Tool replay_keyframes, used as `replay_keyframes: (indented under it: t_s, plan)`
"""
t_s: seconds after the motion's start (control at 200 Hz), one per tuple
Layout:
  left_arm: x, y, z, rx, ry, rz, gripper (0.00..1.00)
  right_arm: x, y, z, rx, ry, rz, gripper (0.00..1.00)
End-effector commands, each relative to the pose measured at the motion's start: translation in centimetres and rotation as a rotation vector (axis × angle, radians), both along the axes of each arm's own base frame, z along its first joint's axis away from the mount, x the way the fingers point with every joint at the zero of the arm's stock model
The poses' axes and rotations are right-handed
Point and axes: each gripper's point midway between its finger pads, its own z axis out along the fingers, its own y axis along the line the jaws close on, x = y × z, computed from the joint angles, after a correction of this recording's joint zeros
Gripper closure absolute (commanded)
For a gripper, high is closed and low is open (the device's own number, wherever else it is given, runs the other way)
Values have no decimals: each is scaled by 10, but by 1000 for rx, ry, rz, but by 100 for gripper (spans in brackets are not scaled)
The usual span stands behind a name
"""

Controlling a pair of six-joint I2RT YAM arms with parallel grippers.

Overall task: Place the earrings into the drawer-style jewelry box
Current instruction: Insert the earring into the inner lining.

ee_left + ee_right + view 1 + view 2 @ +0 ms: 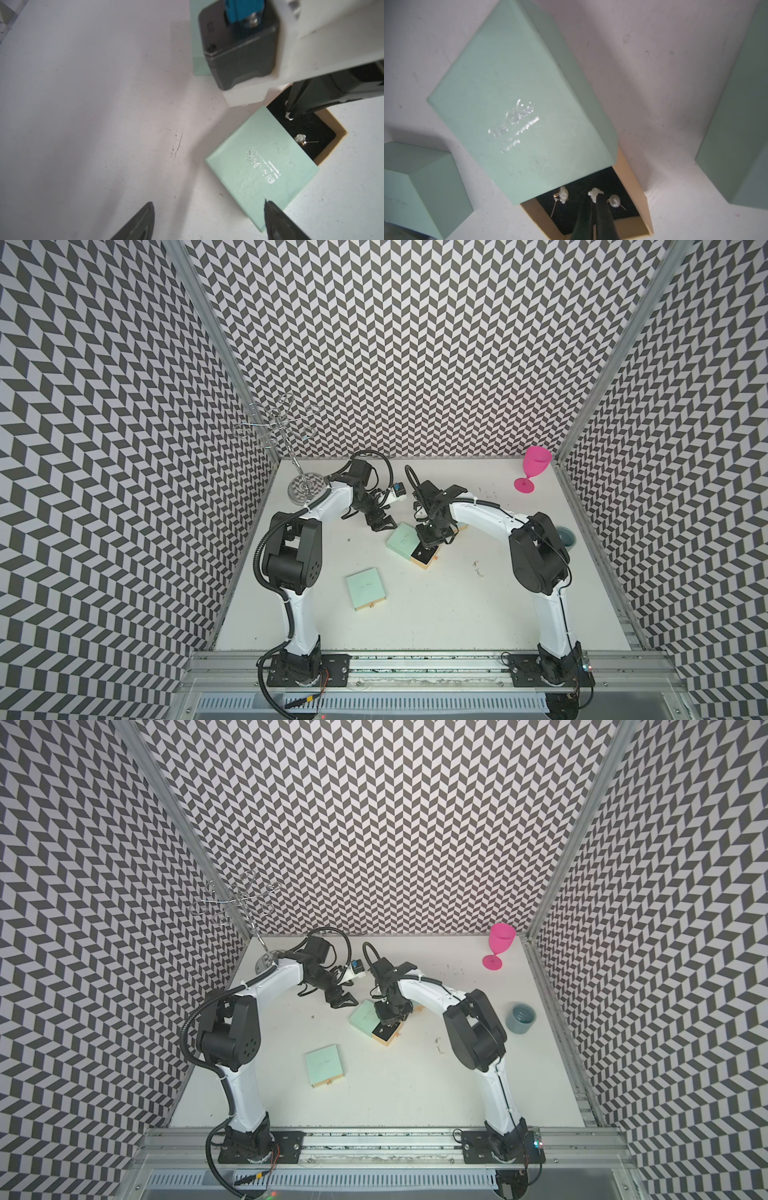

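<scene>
The left arm (332, 499) rises from its base, folds at the elbow and reaches inward; its wrist tips down, and the left gripper (384, 526) hangs with jaws spread, nothing between them. The right arm (478, 512) mirrors that bend; the right gripper (596, 194) points steeply down, jaws pinched together on an earring (593, 192) — a pale bead at the very tips.

Pale-bead earrings (563, 195) — inside half-open mint jewelry box (517, 108).
</scene>
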Motion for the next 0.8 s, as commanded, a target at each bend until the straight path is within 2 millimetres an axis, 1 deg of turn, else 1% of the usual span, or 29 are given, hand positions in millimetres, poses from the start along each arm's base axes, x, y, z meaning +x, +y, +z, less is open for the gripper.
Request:
replay_keyframes:
  t_s: [0.0,0.145,0.305,0.796]
  plan:
    - [0,-2,9,-23,-3,-18,16,-1,5,-1,8,-11,11,92]
    - [-1,-1,8,-23,0,-17,16,-6,2,-7,-6,8,13,92]
    - [-2,-1,8,-21,-3,-20,16,-5,2,-9,-6,6,13,92]
    - [-3,-1,6,-19,-1,-21,16,-5,3,-27,-18,16,16,92]
